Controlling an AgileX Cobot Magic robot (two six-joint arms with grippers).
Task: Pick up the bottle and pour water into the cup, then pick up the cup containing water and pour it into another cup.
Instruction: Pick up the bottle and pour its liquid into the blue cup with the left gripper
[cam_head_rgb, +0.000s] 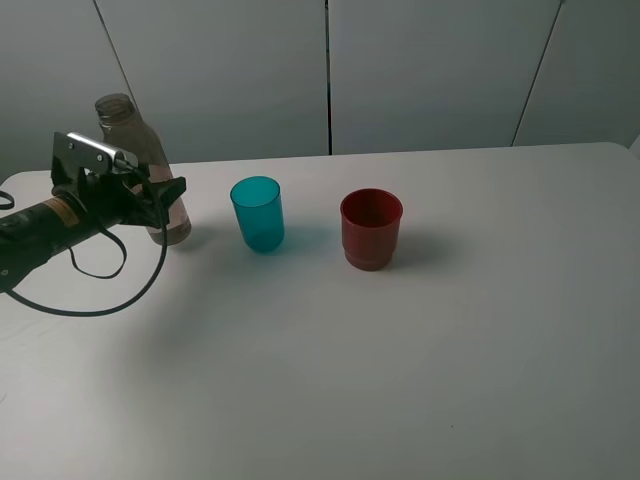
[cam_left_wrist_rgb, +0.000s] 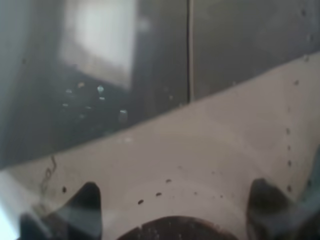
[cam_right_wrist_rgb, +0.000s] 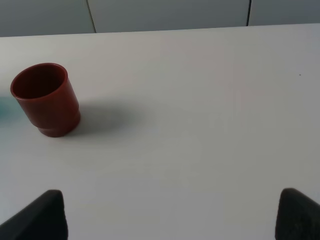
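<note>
Your white worktop (cam_head_rgb: 450, 350) carries three things in a row toward its back edge. The bottle (cam_head_rgb: 140, 140) is at the left end, upright and uncapped, and its base appears to sit on the surface. The red cup (cam_head_rgb: 371, 229) is near the middle, wide and squat. From the right wrist view it looks empty inside. The teal cup (cam_head_rgb: 258, 213) stands between the two, near the bottle but apart from it. I cannot tell whether there is any water in it.

Your left end effector (cam_head_rgb: 160, 192) reaches in from the left and is clamped on the bottle at about mid-height, one finger on each side. In the left wrist view the tinted bottle fills the picture between the fingers. Your right end effector (cam_right_wrist_rgb: 172, 220) is out of the high view. Its own camera shows the jaws standing wide with nothing between them, above bare worktop and well apart from the red cup.

My reading is that you are just past the start. The grasp on the bottle is made and the lift is not. What remains is raising the bottle, tipping it over the teal cup, setting it down, then taking the teal cup and pouring it into the red one.
</note>
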